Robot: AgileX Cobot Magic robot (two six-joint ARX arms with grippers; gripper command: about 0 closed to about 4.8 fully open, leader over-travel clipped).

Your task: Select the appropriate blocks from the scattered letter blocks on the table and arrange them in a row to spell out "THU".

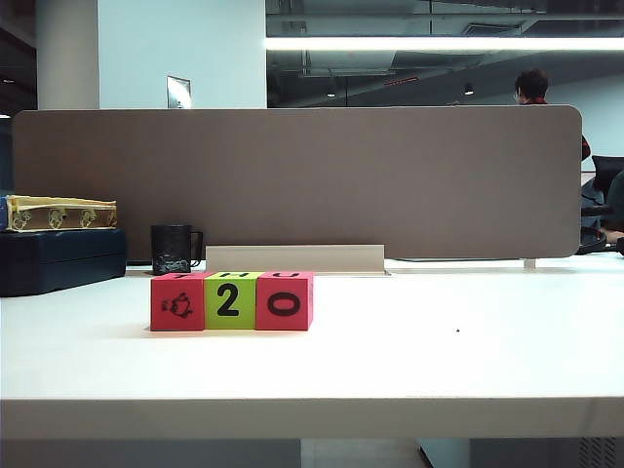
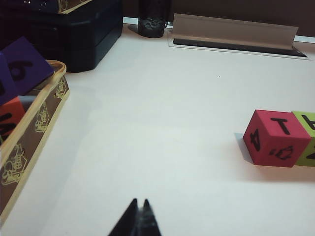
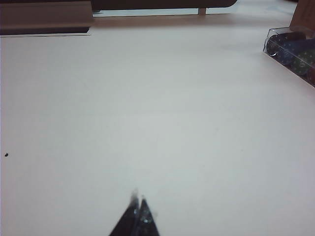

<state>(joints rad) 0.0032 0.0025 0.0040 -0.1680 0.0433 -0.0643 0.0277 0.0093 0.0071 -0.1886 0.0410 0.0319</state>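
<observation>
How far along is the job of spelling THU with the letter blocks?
It looks nearly or fully done. Three letter blocks, red, green and red, sit touching in a row on the table. The left wrist view shows T on top of the first block; the other tops are hard to read. Nothing is in hand: the left tool and right tool are shut and away from the row.

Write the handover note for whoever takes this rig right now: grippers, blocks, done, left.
Left gripper: shut, empty, low over bare table, apart from the blocks.
Right gripper: shut, empty, over bare table.
Blocks: red block, lime green block and second red block touch in one row.
Done: tops show T, then H; the third top letter looks like U.
Left: probably nothing; check the U.
</observation>
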